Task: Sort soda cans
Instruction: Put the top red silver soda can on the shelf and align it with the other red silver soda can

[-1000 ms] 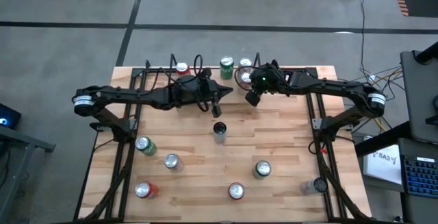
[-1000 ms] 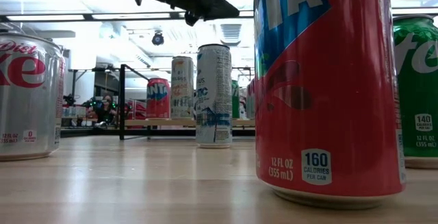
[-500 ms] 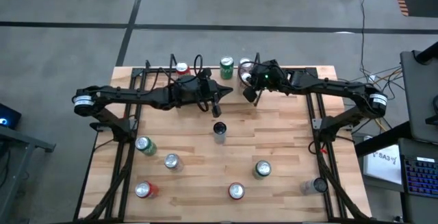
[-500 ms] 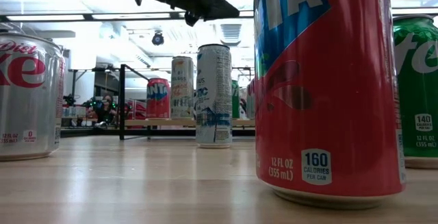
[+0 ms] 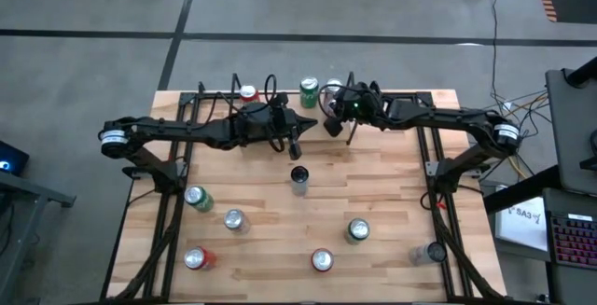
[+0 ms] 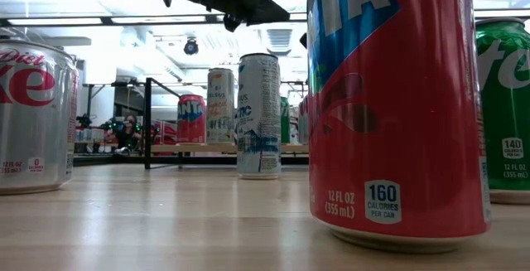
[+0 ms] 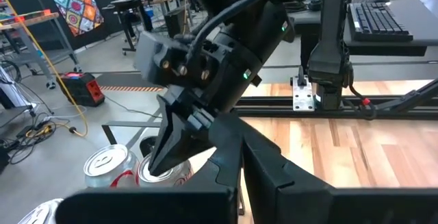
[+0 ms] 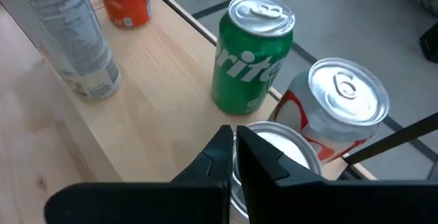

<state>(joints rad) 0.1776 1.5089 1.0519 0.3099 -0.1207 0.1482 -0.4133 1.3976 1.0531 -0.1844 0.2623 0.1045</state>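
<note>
The right gripper (image 8: 234, 157) is hovering, fingers pressed together and holding nothing, right over a silver-topped metal can (image 8: 284, 148) at the wooden table's (image 5: 392, 202) far edge. Just beside it are standing a green cylindrical Sprite can (image 8: 252, 58) and a red-and-white can (image 8: 337, 107). The left gripper (image 5: 297, 146) is hanging closed and empty above the table's middle, near a tall slim silver-white can (image 5: 298, 179). More cans, like the near red can (image 5: 322, 261), are sitting scattered.
</note>
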